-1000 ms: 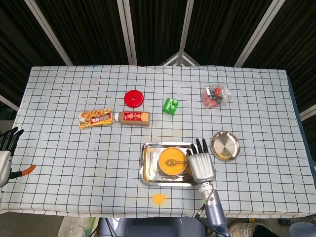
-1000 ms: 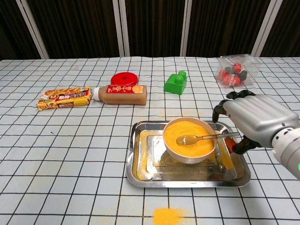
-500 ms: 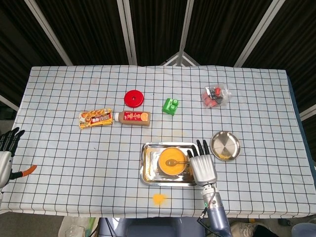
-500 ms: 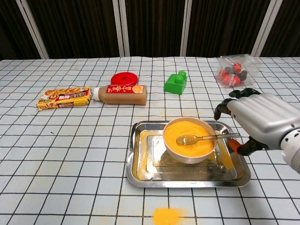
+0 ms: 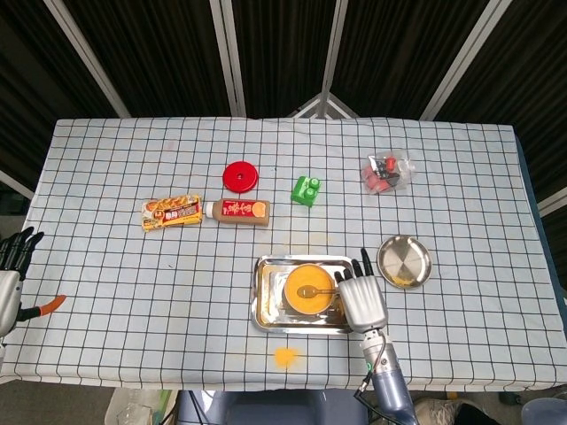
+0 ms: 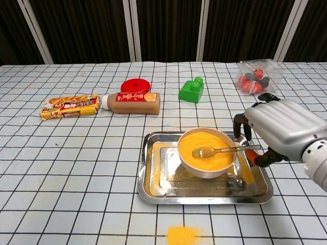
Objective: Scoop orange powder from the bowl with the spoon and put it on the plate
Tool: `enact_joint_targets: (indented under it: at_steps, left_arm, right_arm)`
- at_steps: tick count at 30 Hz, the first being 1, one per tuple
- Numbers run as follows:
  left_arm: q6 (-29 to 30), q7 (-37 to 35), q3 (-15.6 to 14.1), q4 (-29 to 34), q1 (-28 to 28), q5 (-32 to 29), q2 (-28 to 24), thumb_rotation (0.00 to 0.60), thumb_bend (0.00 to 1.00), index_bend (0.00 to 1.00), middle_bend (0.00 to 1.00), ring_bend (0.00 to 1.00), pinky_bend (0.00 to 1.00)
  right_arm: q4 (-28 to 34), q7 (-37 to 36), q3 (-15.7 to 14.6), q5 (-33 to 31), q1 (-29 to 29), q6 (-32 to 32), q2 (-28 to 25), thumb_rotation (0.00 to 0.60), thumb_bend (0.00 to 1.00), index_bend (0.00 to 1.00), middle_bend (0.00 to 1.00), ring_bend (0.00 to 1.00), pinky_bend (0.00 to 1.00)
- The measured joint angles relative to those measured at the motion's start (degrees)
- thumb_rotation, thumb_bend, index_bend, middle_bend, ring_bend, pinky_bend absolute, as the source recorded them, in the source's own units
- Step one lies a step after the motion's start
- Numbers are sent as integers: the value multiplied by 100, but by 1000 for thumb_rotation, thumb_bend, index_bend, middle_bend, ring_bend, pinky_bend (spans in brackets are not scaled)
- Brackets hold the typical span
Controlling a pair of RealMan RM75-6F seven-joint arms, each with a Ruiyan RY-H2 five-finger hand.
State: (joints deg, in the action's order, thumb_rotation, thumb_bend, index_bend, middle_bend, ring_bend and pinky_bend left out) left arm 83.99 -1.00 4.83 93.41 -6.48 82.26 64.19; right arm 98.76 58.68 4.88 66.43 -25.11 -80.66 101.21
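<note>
Nearest the robot, a spill of orange powder (image 6: pixel 183 235) lies on the checked desk (image 6: pixel 76 168) just in front of the shallow steel tray (image 6: pixel 153 191). In the tray stands the white bowl of orange powder (image 6: pixel 207 152), and the clear plastic spoon (image 6: pixel 214 150) lies across it, its scoop resting on the powder and its handle pointing toward the right hand (image 6: pixel 278 130).

Over the last second the right hand has drawn back slightly toward the robot and then eased in again beside the handle's end. Its fingers (image 6: pixel 241 124) curl down over the tray's right rim, narrow. Whether they actually pinch the handle I cannot tell from either view. The spoon itself has not shifted, so by my judgement the scoop is still to be made and the grasp is only being settled.

Further right sits the round steel plate (image 5: pixel 404 261), already carrying a little orange powder at its near edge. The left hand (image 5: pixel 11 266) waits at the desk's far left edge, fingers spread, holding nothing.
</note>
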Motion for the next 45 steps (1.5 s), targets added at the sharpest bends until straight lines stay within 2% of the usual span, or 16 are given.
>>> enact_joint_targets:
  at_steps: [32,45]
  left_arm:
    - [-75,21,-9,44,-19,-59,-10,600,1,0,0,0,0]
    - [-89,17,-10,59,-22,-73,-19,600,1,0,0,0,0]
  right_arm:
    - [-204,-104,41,-5,-35,118,154,600,449,491,491,221,0]
    - [-259,-99,35,4,-37,119,193,600,450,543,523,233,0]
